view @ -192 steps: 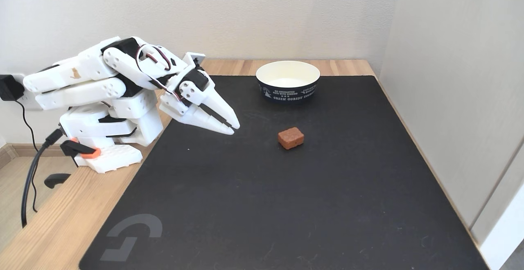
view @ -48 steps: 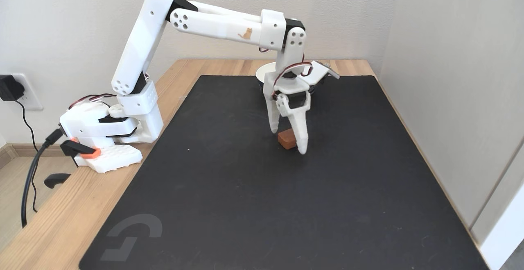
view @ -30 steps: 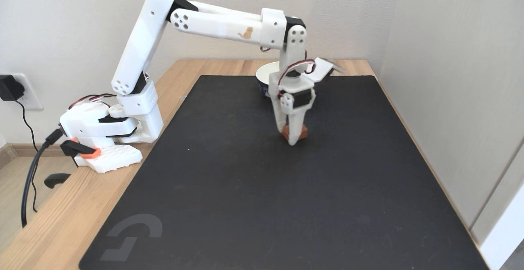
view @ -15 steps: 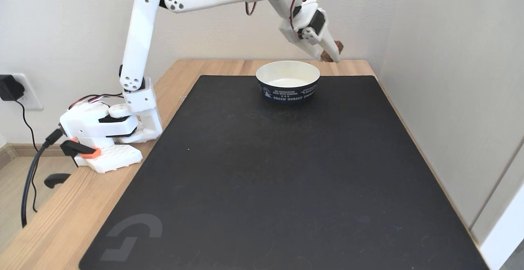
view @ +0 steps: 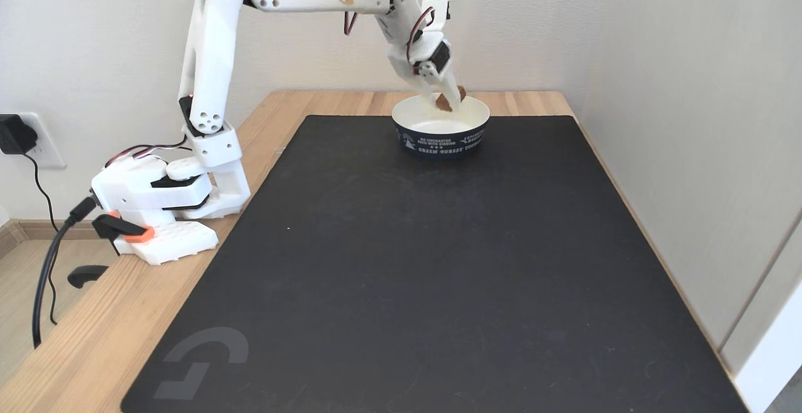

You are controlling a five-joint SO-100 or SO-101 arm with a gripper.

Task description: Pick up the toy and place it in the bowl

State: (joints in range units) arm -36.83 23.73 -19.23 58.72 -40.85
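Above the centre of the frame, near its upper edge, the white arm's tool (view: 450,101) is clamped on the small reddish-brown rectangular toy block (view: 450,99), tips dipping just over the rim of the round paper bowl (view: 441,138), cream inside and navy outside with white lettering. Pickup and carry look done; release remains, since the toy hangs in the grip rather than resting inside. What shows of the bowl's floor holds nothing. It stands on the black mat (view: 432,275) covering the wooden counter (view: 88,344).

The bowl (view: 440,138) has white lettering outside, of which "GREEN FOREST" is legible.
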